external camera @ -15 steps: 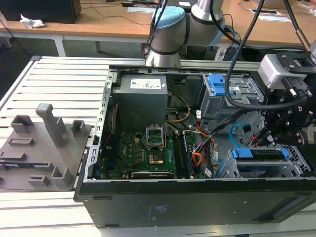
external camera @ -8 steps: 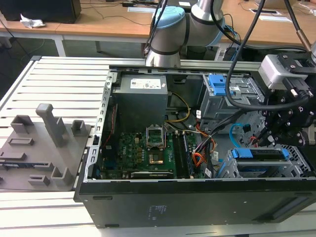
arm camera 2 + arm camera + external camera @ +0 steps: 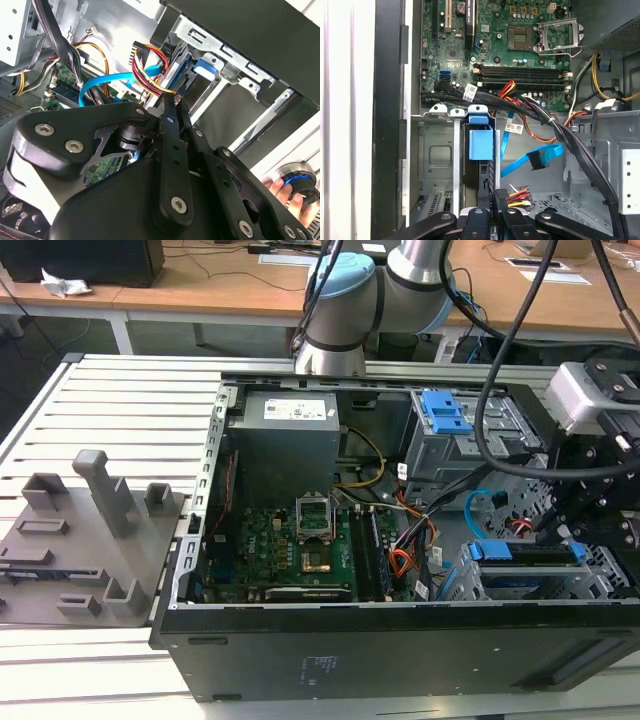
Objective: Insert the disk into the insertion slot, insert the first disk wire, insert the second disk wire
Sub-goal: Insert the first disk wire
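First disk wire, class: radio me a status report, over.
Fingers shut on first disk wire. Disk seated in insertion slot. Second disk wire loose nearby, plug free.

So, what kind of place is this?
Probably a robotics lab or workshop: an open computer case sits on a slotted metal table, a robot arm stands behind it, and wooden desks line the background.
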{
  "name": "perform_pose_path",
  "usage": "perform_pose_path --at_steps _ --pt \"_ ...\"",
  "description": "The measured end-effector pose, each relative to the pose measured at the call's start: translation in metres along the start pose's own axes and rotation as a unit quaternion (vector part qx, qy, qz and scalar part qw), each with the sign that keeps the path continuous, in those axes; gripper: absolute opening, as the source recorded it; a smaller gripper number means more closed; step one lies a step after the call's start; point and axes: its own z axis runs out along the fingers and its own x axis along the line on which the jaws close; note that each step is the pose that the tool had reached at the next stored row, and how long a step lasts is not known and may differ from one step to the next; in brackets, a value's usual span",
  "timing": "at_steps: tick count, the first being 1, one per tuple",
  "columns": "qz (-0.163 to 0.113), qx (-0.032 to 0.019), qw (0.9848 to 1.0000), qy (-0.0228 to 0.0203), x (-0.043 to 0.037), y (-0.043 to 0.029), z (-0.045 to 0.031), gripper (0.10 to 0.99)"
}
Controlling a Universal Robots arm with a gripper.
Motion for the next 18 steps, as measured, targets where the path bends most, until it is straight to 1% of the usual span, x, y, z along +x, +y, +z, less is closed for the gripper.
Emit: perform_pose_path --at_steps 8,11,16,18 --pt "0.000 -0.0002 1.0000 0.0001 0.0010 -0.0020 0.0031 0.161" --pt "0.000 -0.0002 1.0000 0.0000 0.0011 -0.0039 0.0046 0.161" --pt "0.000 -0.0004 1.0000 -0.0001 0.0012 -0.0075 0.0049 0.161" --pt "0.000 -0.0004 1.0000 -0.0019 0.0012 -0.0085 0.0048 0.161"
